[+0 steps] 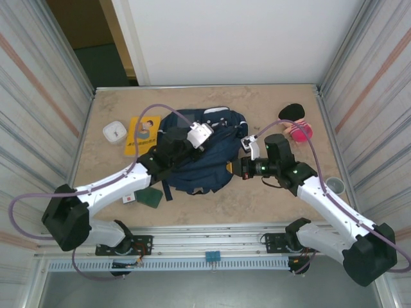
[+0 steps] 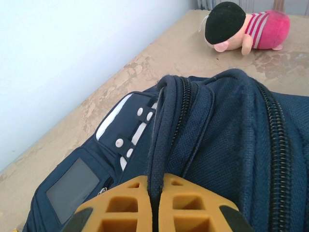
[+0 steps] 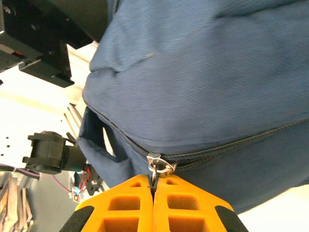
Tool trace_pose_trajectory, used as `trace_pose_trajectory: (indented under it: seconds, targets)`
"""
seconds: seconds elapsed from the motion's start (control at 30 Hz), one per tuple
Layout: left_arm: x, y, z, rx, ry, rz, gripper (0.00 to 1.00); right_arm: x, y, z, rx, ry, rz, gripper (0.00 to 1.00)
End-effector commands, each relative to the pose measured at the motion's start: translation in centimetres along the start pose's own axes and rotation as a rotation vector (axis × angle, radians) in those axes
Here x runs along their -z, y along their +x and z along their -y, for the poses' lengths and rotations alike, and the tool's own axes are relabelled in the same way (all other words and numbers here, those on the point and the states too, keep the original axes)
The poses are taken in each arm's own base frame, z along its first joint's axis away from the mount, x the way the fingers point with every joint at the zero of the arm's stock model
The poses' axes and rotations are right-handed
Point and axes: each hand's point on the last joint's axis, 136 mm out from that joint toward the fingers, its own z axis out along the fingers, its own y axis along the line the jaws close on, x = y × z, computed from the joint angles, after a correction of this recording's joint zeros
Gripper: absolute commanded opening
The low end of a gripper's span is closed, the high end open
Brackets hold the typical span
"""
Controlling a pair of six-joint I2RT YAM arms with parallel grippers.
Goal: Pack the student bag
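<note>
- Navy-blue fabric student bag [image 1: 204,163] lies in the middle of the beige stone-patterned table [image 1: 257,199], between the two arms; its front pocket with white stripes and a grey square patch shows in the left wrist view [image 2: 217,145].
- Left gripper [image 2: 154,195]: yellow fingers pressed together, pinching a raised ridge of the bag's fabric beside a zipper track.
- Right gripper [image 3: 153,187] sits at the bag's right edge [image 1: 231,168]; its yellow fingers are clamped on a small silver metal zipper pull [image 3: 159,165] on the bag's side [image 3: 203,72].
- Pink striped plush toy with a black head [image 1: 295,125] lies well to the right of the bag, near the back [image 2: 246,24].
- Yellow flat picture book [image 1: 142,135] lies just left of the bag; a white square lidded box [image 1: 113,131] sits beside it.
</note>
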Motion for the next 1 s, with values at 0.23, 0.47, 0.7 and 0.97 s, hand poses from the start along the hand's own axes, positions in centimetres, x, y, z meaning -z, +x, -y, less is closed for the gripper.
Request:
trace_pose_trajectory:
  seconds: [0.23, 0.47, 0.7, 0.97]
  targets:
    - [-2.7, -4.6, -2.2, 0.240, -0.178, 0.094, 0.00, -2.2, -0.3, -2.7, -0.069, 0.013, -0.004, 0.00]
    - [-4.2, -6.4, -1.9, 0.352, -0.158, 0.116, 0.00, -3.5, 0.3, -0.8, -0.135, 0.112, -0.005, 0.00]
    - [-4.7, -7.1, -0.7, 0.383, -0.113, 0.133, 0.00, -4.7, 0.8, -1.7, -0.180, 0.083, 0.022, 0.00]
    - [-4.6, -7.8, 0.9, 0.354, -0.026, 0.157, 0.00, -5.8, 1.4, -1.8, -0.195, 0.087, 0.037, 0.15]
